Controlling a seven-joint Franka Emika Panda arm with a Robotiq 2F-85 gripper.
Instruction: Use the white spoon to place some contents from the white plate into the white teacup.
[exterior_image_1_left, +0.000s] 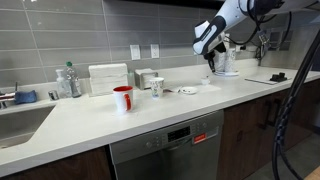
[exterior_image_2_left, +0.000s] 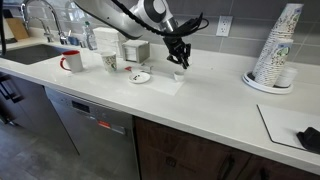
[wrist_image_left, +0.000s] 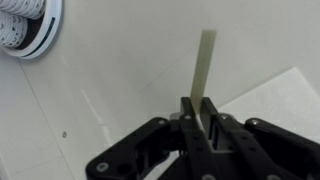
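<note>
White plate and white teacup stand near each other, not touching, on the long pale countertop. The counter runs from a sink over a dishwasher front. The robot arm reaches over the counter and bends down so that its gripper hangs just above the teacup. A tall stack of paper cups stands towards the end of the counter away from the sink, well apart from the rest. A white mug with a red handle and a white cup with greenish marks stand in line beyond the plate, on the side away from the teacup. The plate carries something dark. In the wrist view the jaws are clamped on the white spoon. Its pale handle sticks straight out past the fingers, and its bowl is hidden.
</note>
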